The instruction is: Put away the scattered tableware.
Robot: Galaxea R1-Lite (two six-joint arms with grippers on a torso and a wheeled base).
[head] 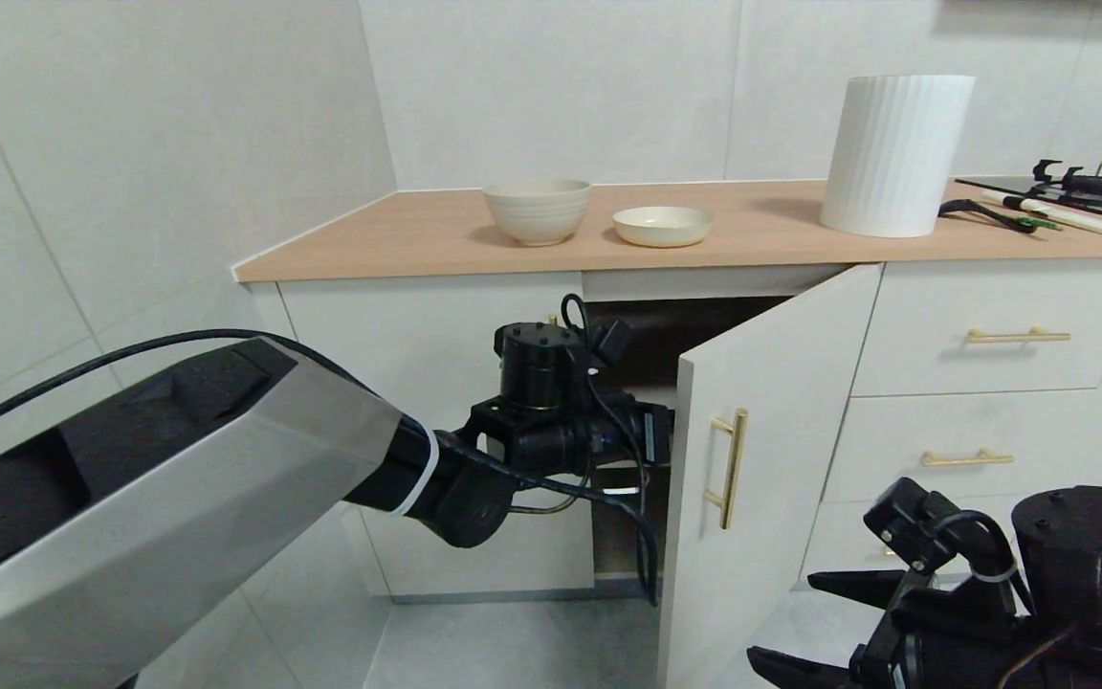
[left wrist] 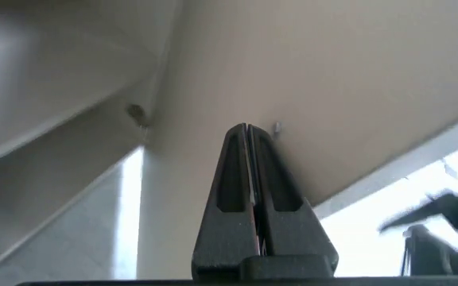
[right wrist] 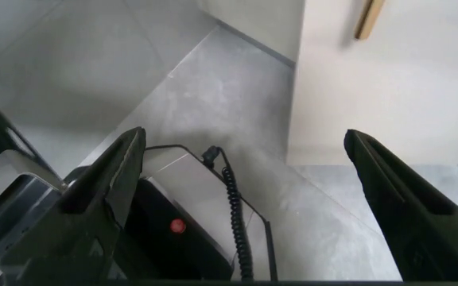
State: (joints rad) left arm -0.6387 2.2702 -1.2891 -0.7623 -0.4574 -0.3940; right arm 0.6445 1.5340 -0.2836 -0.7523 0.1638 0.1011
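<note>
The ribbed cream ceramic bowl (head: 538,211) and the shallow cream dish (head: 663,226) stand side by side on the light wooden countertop (head: 398,239), above the open white cabinet door (head: 771,431) and out past its handle edge. The left gripper (left wrist: 246,139) sits in the cupboard mouth behind that door, fingers pressed together on nothing, so both dishes lie upward from it. This arm seems the nearer one. The right gripper (right wrist: 243,135) hangs low by the door's foot, spread wide and empty. The left wrist view shows the closed fingers against a pale panel, which the head view hides.
</note>
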